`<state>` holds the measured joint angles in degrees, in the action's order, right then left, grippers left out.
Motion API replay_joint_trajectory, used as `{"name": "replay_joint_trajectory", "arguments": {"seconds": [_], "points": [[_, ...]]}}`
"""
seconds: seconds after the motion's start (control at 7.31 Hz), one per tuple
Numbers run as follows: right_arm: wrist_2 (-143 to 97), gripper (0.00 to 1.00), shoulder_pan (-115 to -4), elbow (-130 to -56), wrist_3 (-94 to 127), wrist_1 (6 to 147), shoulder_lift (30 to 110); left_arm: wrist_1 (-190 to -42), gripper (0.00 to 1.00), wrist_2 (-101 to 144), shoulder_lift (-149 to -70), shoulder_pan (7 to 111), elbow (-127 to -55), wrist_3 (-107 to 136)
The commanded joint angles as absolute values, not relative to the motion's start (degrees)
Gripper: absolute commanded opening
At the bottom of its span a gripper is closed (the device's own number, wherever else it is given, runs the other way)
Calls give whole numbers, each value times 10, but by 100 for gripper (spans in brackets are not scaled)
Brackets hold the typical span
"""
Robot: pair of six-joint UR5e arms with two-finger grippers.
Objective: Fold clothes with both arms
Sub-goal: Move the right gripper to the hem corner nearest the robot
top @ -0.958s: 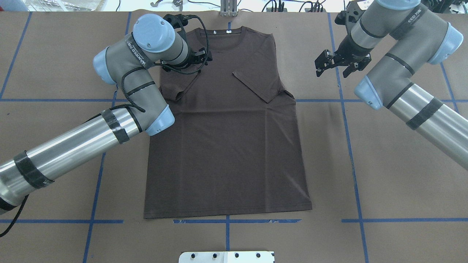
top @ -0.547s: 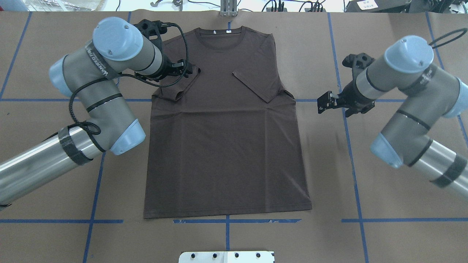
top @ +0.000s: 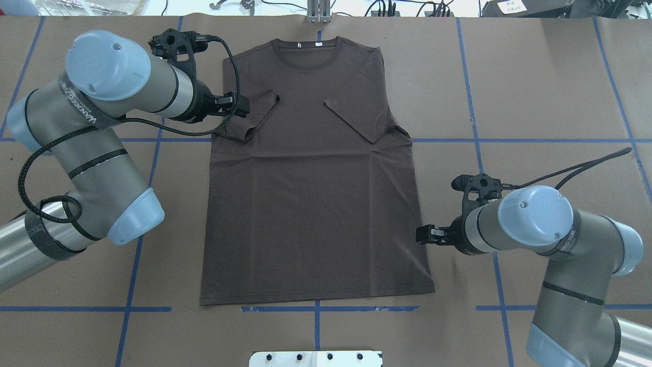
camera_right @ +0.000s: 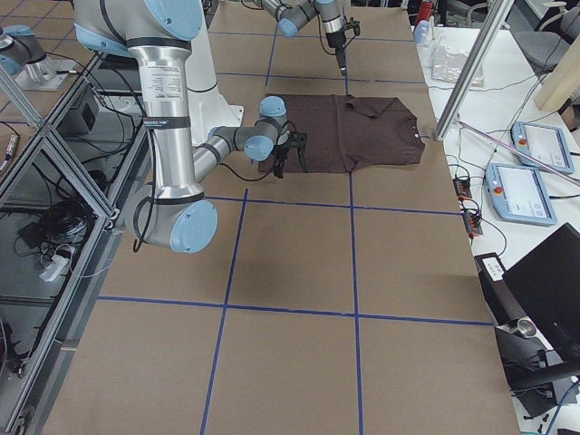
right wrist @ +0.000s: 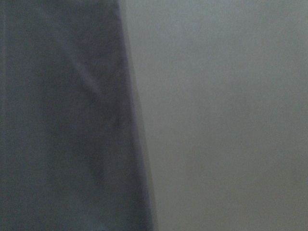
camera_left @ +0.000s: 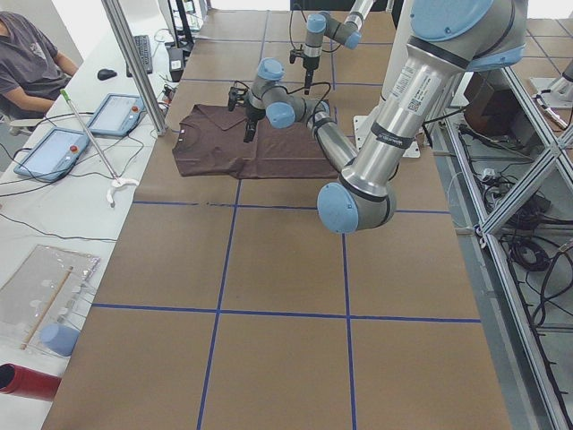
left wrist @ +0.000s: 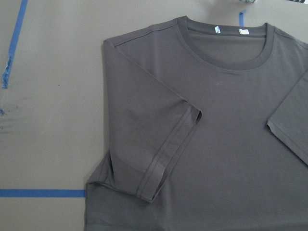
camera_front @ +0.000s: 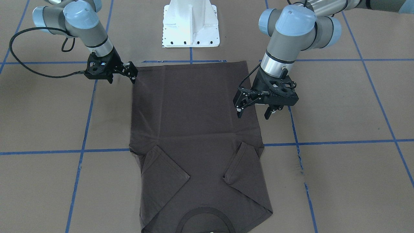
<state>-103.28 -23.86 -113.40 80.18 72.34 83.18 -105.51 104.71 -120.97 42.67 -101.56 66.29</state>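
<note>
Brown paper covers the table (top: 560,76), divided into squares by blue tape lines (top: 509,140). The dark grey-brown T-shirt (top: 316,204) lies flat at the table's centre, with its hem toward the white pedestal base (camera_front: 190,26) and its collar (top: 305,53) toward the far edge. Both short sleeves are folded inward onto the body. The left arm (top: 102,127) reaches in beside the shirt's left shoulder. The right arm (top: 560,239) sits low beside the shirt's right side edge, near the hem. The left gripper (camera_front: 254,111) is raised above the shirt's left side, close to the folded left sleeve (left wrist: 159,144), with its fingers spread and holding nothing. The right gripper (camera_front: 132,72) is down at the right side edge close to the hem corner, with its fingers apart. Whether it touches the cloth cannot be determined. Its wrist view shows only a blurred cloth edge against paper. Two small pale labels (left wrist: 228,31) sit inside the collar.
</note>
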Motion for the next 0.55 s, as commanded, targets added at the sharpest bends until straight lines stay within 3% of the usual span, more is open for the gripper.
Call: {"name": "replay_joint_trajectory", "arguments": {"seconds": [0.0, 0.41], "points": [[-1007, 100, -184, -1138, 829, 735, 831, -1055, 100, 1047, -1210, 426, -1022, 665], [-1008, 96, -158, -1130, 829, 737, 829, -1055, 100, 1047, -1209, 427, -1026, 667]]}}
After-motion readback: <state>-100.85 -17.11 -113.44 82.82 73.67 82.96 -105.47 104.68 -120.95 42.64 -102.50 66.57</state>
